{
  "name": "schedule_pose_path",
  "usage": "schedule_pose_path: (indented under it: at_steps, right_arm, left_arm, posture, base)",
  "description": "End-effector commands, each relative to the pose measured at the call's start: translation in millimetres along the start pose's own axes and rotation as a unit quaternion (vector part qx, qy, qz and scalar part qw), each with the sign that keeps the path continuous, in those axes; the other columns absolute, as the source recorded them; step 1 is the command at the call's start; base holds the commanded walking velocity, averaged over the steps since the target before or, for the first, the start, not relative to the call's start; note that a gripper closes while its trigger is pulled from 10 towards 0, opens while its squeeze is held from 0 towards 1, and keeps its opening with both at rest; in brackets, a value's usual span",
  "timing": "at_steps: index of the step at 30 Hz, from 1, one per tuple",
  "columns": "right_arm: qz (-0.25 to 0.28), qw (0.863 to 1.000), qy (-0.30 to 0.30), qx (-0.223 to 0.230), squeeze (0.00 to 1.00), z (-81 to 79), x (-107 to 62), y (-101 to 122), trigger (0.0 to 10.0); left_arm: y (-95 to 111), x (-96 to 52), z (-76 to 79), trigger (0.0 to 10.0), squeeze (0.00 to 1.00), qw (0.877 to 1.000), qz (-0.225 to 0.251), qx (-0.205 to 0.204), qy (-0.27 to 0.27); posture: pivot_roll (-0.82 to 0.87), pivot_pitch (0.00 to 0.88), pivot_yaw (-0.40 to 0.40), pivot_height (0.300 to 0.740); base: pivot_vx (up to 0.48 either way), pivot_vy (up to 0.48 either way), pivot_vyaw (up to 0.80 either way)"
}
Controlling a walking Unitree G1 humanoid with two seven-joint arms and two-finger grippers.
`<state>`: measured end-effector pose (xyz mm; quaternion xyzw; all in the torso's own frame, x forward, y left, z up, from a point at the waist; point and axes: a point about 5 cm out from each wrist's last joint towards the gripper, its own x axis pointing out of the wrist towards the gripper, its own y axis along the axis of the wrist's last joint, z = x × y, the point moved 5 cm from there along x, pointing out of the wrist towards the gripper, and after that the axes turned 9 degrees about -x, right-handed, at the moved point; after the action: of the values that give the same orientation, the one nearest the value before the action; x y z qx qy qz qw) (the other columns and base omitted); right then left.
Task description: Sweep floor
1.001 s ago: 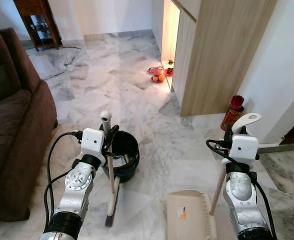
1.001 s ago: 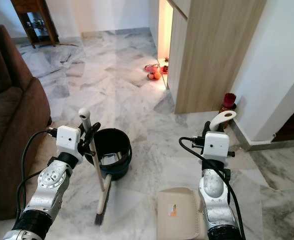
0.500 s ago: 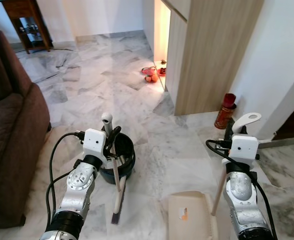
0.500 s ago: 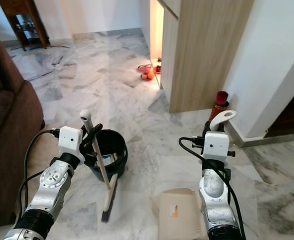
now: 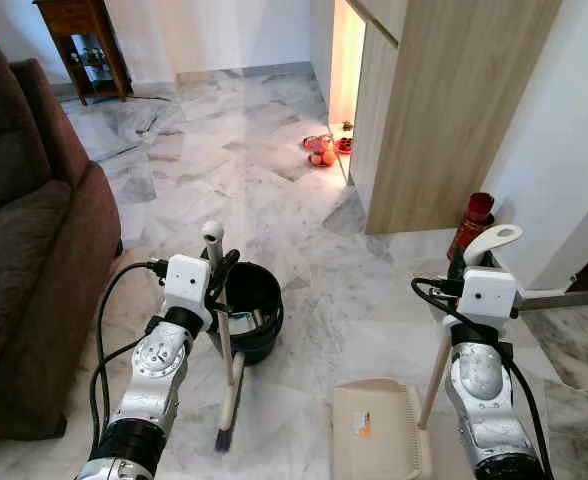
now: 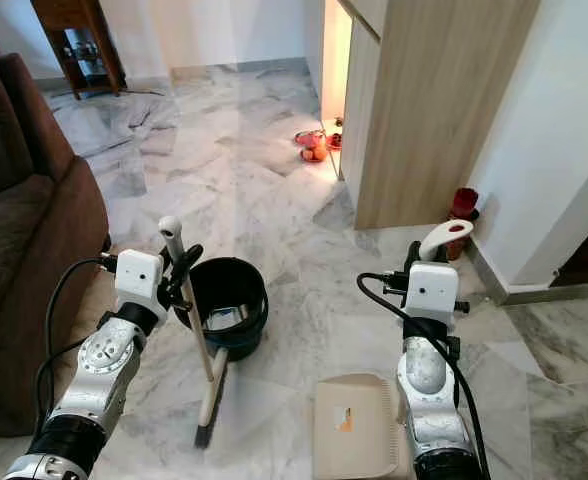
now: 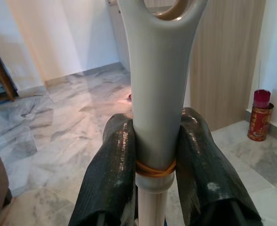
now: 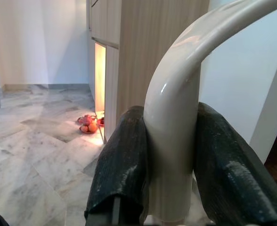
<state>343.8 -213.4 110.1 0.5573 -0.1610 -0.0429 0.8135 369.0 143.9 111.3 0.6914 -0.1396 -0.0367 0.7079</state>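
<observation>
Broom and dustpan in my grip

My left end effector (image 7: 155,165) clenches the broom (image 5: 223,345); my right end effector (image 8: 169,160) clenches the dustpan (image 5: 379,430) handle beside the bucket (image 5: 246,310).

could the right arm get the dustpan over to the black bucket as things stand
Probably yes. The right gripper is shut on the dustpan handle, and bare marble floor lies between the pan and the black bucket. The broom in the left gripper stands beside the bucket, possibly crowding it.

Glossy veined marble floor (image 5: 234,170); matt wood-grain cabinet (image 5: 454,110); soft brown cloth sofa (image 5: 24,260); smooth plastic broom handle (image 7: 158,94); rough, worn black claw fingers (image 7: 111,179).
</observation>
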Motion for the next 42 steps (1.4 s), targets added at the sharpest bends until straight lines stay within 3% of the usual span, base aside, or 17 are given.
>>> schedule_pose_path:
  at_steps: [1, 7, 42]
  right_arm:
    - [0.021, 1.000, -0.002, 0.006, 0.00, 0.2, 4.4, 12.1, 10.0]
    - [0.021, 1.000, -0.001, 0.005, 0.00, 0.7, 4.5, 12.1, 10.0]
    - [0.021, 1.000, 0.005, 0.004, 0.00, 0.1, 4.4, 12.1, 10.0]
  left_arm:
    - [10.9, 2.1, -3.0, 10.0, 0.00, 1.000, 0.021, 0.011, 0.002]
    - [10.0, 1.9, -2.8, 10.0, 0.00, 1.000, 0.020, 0.011, 0.004]
    - [9.0, 0.5, -3.9, 10.0, 0.00, 1.000, 0.021, 0.006, 0.012]
  posture:
    - [-0.01, 0.000, 0.054, 0.740]
    - [-0.01, 0.000, 0.051, 0.740]
    - [-0.02, 0.000, 0.036, 0.740]
  base:
    - [0.000, -0.277, -0.80]
    - [0.000, -0.312, -0.80]
    - [0.000, 0.000, -0.80]
